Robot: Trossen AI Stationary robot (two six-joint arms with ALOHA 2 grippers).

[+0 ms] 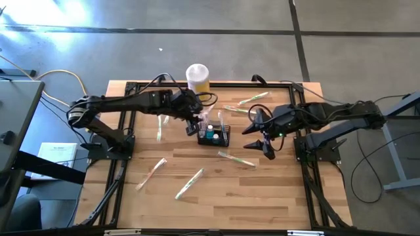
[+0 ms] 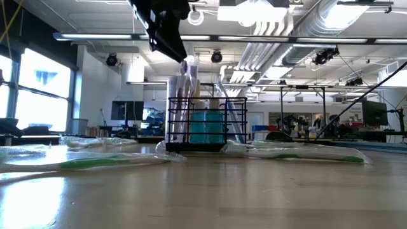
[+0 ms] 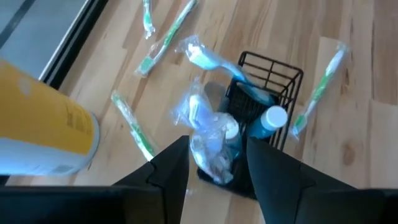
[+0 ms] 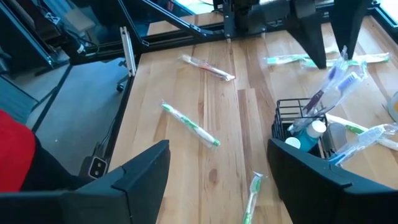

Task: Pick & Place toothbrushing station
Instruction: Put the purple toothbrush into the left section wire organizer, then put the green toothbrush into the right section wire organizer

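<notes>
Wrapped toothbrushes [image 2: 82,160] lie before black mesh toothbrushing station [image 1: 214,137]; left hand [image 1: 195,122] fingers apart above it.

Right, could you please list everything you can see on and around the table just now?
Light wooden table with black frame: one, under everything.
Small black wire-mesh basket: one, table's middle.
Teal bottles with white caps: two, standing in the basket.
Plastic-wrapped toothbrushes in the basket: several, exact count unclear.
Loose plastic-wrapped toothbrushes, seven with green and white handles and one reddish: eight, scattered flat around the basket.
Tall yellow-and-white cylindrical canister: one, far edge, behind the basket.
Left gripper: dark, open, above the basket's left end.
Right gripper: dark, open, right of the basket, holding nothing.
</notes>
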